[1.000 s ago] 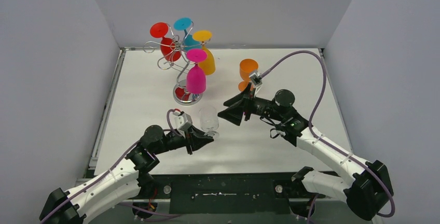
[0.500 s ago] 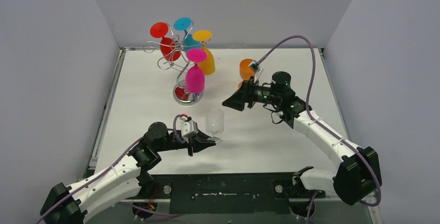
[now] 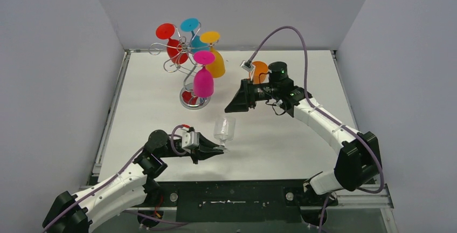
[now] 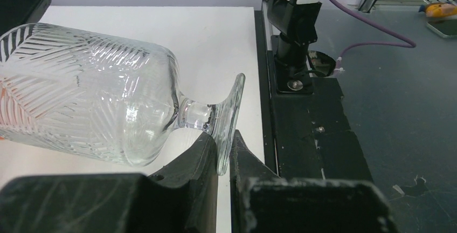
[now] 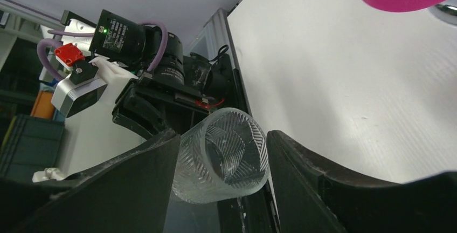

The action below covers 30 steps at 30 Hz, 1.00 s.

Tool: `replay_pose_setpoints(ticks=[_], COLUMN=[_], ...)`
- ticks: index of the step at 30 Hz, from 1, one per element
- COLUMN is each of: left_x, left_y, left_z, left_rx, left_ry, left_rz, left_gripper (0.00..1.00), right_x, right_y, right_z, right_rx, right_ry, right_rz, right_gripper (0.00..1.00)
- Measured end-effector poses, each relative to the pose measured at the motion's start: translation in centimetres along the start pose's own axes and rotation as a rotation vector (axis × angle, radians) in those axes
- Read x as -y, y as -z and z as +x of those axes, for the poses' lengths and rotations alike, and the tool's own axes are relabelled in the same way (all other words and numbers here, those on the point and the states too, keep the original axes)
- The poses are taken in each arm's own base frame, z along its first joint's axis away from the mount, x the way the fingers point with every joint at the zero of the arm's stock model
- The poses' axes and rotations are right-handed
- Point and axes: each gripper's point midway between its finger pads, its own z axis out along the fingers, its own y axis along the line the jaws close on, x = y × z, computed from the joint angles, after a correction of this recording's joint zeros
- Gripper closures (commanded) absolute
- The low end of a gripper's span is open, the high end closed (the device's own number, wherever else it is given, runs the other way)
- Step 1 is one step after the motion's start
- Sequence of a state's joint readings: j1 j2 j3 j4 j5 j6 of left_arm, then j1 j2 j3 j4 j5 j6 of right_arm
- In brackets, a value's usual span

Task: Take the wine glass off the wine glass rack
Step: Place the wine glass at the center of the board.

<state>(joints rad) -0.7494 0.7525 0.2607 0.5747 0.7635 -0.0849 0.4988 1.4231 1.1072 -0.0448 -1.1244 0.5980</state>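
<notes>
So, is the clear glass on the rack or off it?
Off: the left fingers pinch the clear glass by its foot, well apart from the rack.

Bright, even light, soft shadows, blurred wrist-view foregrounds.

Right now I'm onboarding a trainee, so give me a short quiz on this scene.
1. True or false: the left pincer grips the clear glass by its foot.
2. How many glasses hang on the rack? A two, B four, C six.
3. What colour is the loose glass standing near the right pincer?
Key: 1 true; 2 B; 3 orange.
</notes>
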Motion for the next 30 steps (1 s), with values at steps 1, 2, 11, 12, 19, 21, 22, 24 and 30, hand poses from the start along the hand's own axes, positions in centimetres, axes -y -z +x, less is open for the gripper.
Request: replay_pose_setpoints(ticks=[1,2,11,12,19,21,22,24,30], left_x=[0.1,0.2,1.1,1.2,1.7,2.0,2.1,2.2,2.6], left_y=[0.0,0.1,0.6,0.7,0.6,0.5,0.5,0.4,0.6], left_z=[-0.1,-0.3,-1.6,-1.7,-2.3,-2.4,-2.5,-2.5,-2.9], left_rx=[0.003,0.005,0.018,0.019,0.012,0.009,0.006,0.004,0.013], left_ry=[-0.004,-0.008,-0.035,-0.04,-0.041,-0.04,-0.038,-0.032,-0.054], left_rz=[0.009,0.021,0.113,0.127,0.203,0.228,0.238,0.251,0.283], left_gripper=[1.0,1.0,1.0,1.0,1.0,1.0,1.0,1.0,1.0], right_x=[0.0,-0.2,-3.4,-3.8,-5.3,-5.7,-6.0,-6.6,-7.5], right_y=[-0.2,-0.5,-0.8,-0.6,0.1,0.2,0.2,0.1,0.1], right_z=[0.2,0.5,3.0,3.3,4.2,4.4,4.5,4.9,5.4], right_rx=[-0.021,-0.052,-0.219,-0.231,-0.278,-0.29,-0.296,-0.312,-0.338], right_ry=[-0.007,-0.012,0.004,0.002,-0.02,-0.024,-0.023,-0.022,-0.017], right_rz=[-0.008,-0.024,-0.206,-0.226,-0.317,-0.336,-0.347,-0.37,-0.396], right_gripper=[0.43,0.44,0.5,0.5,0.58,0.63,0.65,0.69,0.79])
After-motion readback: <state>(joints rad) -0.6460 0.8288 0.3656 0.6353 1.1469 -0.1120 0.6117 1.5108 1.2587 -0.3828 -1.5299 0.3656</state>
